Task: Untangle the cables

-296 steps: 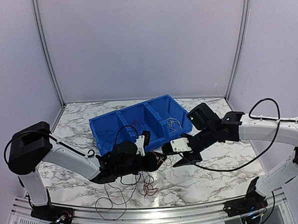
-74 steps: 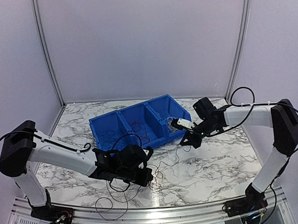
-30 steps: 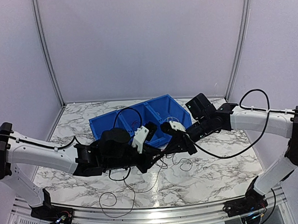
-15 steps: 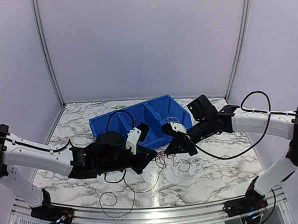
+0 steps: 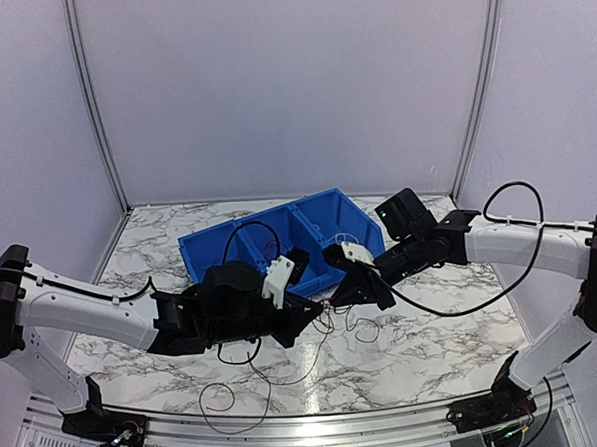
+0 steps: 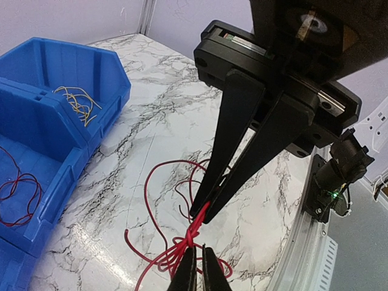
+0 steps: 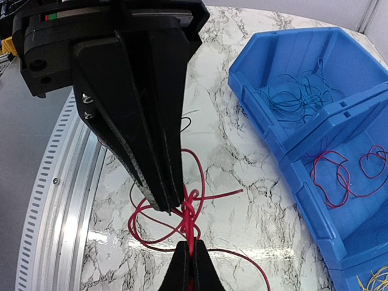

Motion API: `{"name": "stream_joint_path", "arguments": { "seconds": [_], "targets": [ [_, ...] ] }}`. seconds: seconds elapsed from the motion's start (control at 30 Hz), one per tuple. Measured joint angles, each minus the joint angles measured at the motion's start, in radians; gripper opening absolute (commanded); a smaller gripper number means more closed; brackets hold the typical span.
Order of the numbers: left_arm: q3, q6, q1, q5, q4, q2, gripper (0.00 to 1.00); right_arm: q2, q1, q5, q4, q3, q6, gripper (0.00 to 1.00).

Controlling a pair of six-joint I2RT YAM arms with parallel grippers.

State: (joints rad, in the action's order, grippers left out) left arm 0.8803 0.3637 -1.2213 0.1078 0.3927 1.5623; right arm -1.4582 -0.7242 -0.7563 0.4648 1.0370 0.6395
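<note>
Top external view: over the surface [image 5: 435, 346], the bin [image 5: 205, 250] already holds separated yellow, red and blue cables [image 7: 291, 97]. One red tangle [image 6: 193, 233] is left, lifted just beside the bin. The left pincer [image 6: 197, 251] and the right pincer [image 7: 189, 251] are each pressed together on it.

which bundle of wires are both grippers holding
the knotted red bundle, pinched by the left gripper and right gripper; the yellow wires, blue wires and other red wires lie loose in the blue bin.

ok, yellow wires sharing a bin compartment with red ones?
No: yellow wires lie in the end compartment, red wires in the next one, a divider wall between them.
</note>
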Motion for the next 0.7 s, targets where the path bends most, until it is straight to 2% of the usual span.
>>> {"name": "stream_joint_path", "arguments": {
  "seconds": [0.4, 0.57, 0.7],
  "targets": [
    [0.037, 0.013, 0.0, 0.041, 0.0, 0.032, 0.07, 0.004, 0.0, 0.0, -0.001, 0.0, 0.0, 0.0],
    [0.04, 0.014, 0.0, 0.064, 0.0, 0.039, 0.0, 0.004, 0.0, 0.0, -0.001, 0.0, 0.0, 0.0],
    [0.04, 0.014, 0.0, 0.085, 0.0, 0.04, 0.0, 0.004, 0.0, 0.0, -0.001, -0.001, 0.0, 0.0]
  ]
}}
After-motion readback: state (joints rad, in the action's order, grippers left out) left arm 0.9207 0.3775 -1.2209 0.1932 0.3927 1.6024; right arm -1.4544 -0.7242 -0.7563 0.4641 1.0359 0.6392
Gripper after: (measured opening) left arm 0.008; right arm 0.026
